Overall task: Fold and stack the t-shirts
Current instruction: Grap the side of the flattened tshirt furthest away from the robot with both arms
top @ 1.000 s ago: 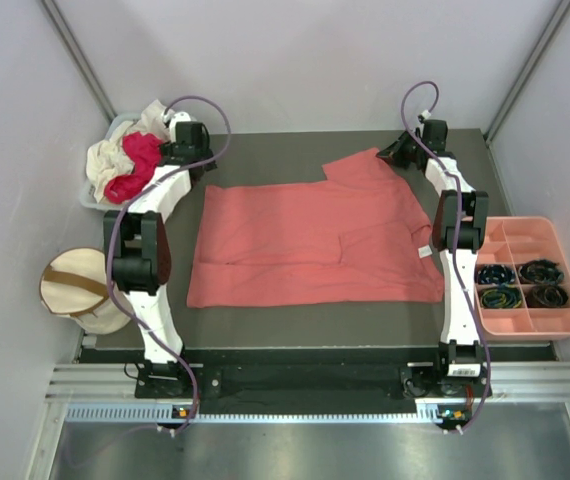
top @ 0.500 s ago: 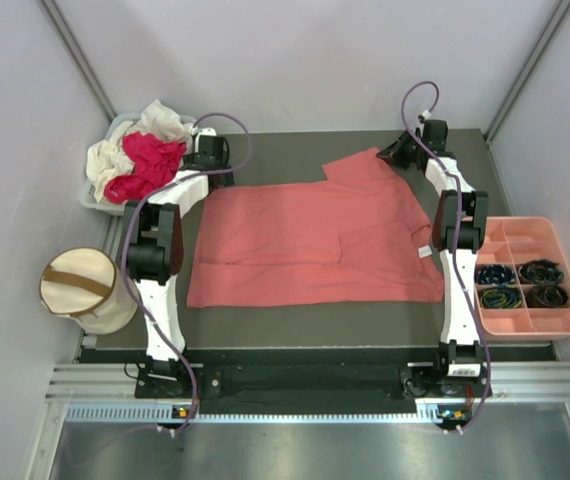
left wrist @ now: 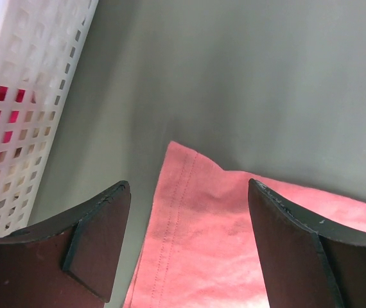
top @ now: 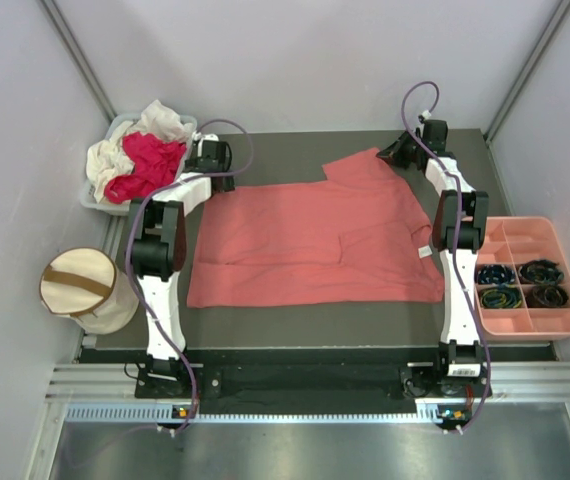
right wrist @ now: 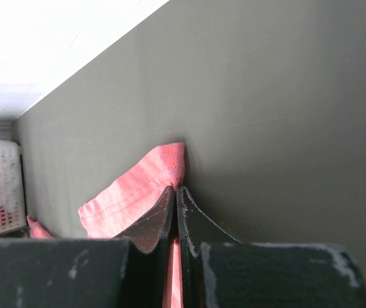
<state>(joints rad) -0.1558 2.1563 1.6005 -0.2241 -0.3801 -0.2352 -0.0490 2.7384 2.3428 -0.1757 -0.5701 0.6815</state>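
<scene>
Salmon-pink cloth covers most of the table [top: 295, 322]. This is the salmon-pink t-shirt [top: 315, 240], spread flat, with its hem toward the left edge and its small white neck label [top: 423, 251] near the right edge. One sleeve [right wrist: 138, 186] reaches toward the far right corner. There the right gripper [right wrist: 176, 189] is pinched tight on the sleeve's stitched hem, the cloth caught between its closed fingers.

The left gripper [left wrist: 188, 186] hangs over the shirt's far left corner with its fingers spread wide. It holds nothing, and the pink corner and bare table show between them.

Just off the far left corner of the table stands a white lattice basket [top: 93, 197]. It holds the magenta-red t-shirt [top: 150, 160] and the cream-white t-shirt [top: 105, 160], crumpled together in a heap.

A cream fabric bin [top: 77, 290] with a brown strap sits beside the left edge. A pink compartment tray [top: 530, 228] lies beside the right edge, with dark coiled bands [top: 520, 283] in its near compartments.
</scene>
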